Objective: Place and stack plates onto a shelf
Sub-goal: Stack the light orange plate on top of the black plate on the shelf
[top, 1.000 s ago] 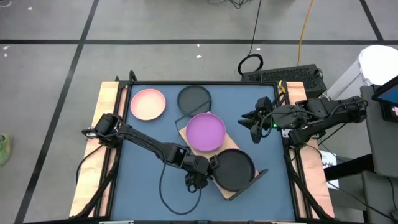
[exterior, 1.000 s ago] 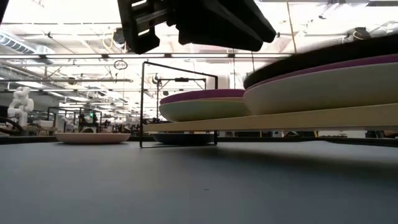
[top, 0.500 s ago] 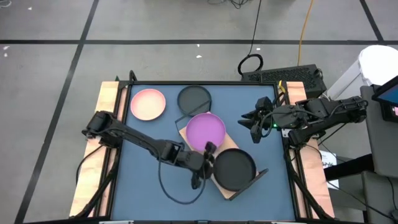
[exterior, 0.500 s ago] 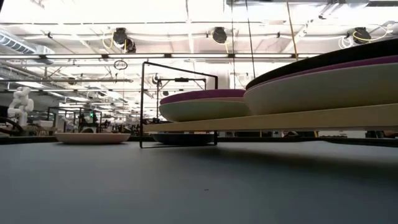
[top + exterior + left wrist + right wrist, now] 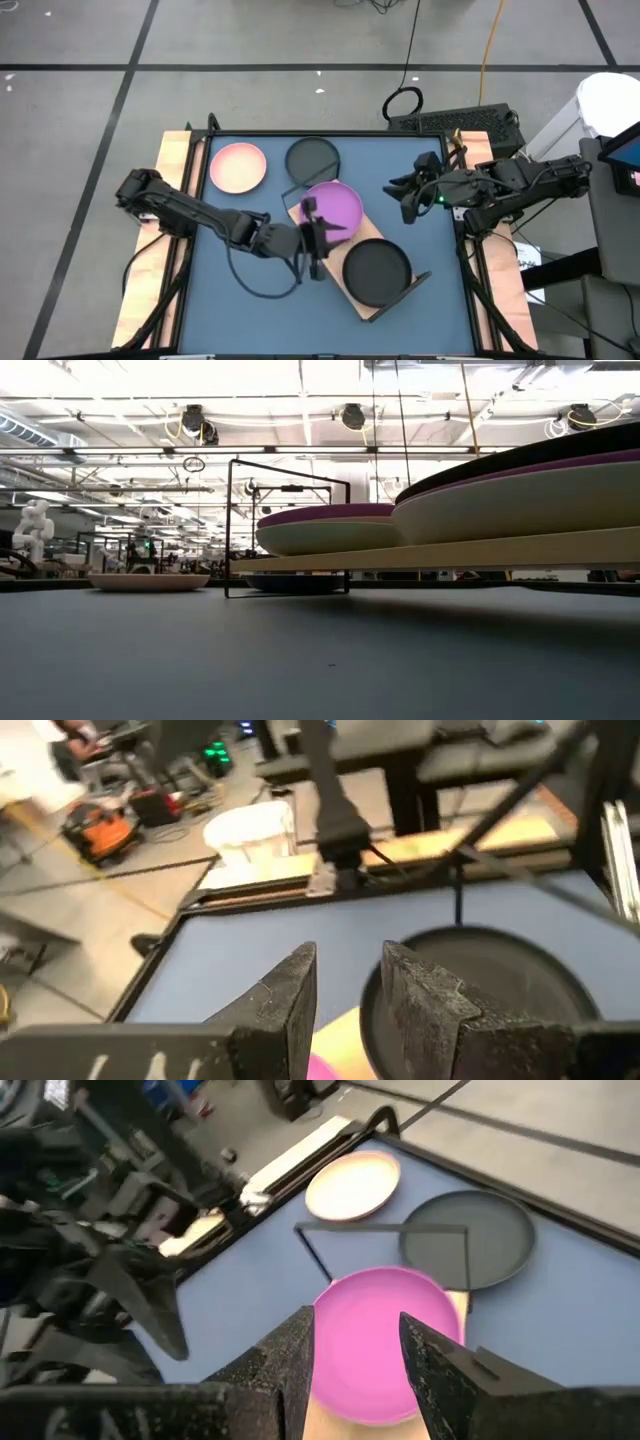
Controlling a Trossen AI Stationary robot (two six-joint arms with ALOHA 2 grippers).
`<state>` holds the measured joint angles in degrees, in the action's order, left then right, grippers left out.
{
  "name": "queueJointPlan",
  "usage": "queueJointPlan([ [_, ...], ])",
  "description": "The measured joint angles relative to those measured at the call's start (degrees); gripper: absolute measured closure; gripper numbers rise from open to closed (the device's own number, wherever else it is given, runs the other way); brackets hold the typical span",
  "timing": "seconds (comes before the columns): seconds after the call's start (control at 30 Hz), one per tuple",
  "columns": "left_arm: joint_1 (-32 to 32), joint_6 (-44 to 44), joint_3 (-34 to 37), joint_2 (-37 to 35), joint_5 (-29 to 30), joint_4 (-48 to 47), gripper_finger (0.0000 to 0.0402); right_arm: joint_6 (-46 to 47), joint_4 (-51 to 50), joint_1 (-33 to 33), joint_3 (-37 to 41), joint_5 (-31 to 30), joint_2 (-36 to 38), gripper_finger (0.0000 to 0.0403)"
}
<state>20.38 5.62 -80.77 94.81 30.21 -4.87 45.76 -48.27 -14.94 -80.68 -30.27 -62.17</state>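
two stacks on the shelf, both grippers empty

we see our left gripper (image 5: 318,222), fingers slightly apart, at seven o'clock of the purple plate (image 5: 332,208) on the wooden shelf (image 5: 372,304). a black-topped stack (image 5: 376,271) sits at five o'clock. our right gripper (image 5: 404,199) waits parted at three o'clock.

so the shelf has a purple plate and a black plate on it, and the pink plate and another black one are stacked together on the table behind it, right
Not quite. The round pink plate and the second round black plate lie side by side on the blue table, apart, not stacked; the high view shows it. The light wooden shelf does carry the round purple plate and a black plate.
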Motion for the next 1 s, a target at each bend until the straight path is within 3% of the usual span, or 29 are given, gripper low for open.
queueJointPlan([
  [0.1,0.0,-4.3,0.0,-1.7,1.9,-1.5,0.0279,1.4,0.1,0.3,0.0,-1.2,0.0,0.0271],
  [0.3,-1.1,-24.1,0.0,-8.1,2.8,-7.4,0.0279,3.4,0.2,1.1,0.0,-1.6,0.0,0.0271],
  [0.63,-4.6,-40.9,0.0,-17.2,4.9,-32.2,0.0279,3.0,0.0,5.7,0.0,-1.4,-2.9,0.0271],
  [0.8,-8.9,-54.4,0.0,-19.7,4.7,-44.3,0.0279,1.3,0.5,8.3,0.0,-1.0,-4.3,0.0271],
  [1.0,-15.6,-59.8,0.0,-20.3,0.3,-53.3,0.0279,-0.9,0.5,12.7,0.0,-1.0,-4.3,0.0271],
])
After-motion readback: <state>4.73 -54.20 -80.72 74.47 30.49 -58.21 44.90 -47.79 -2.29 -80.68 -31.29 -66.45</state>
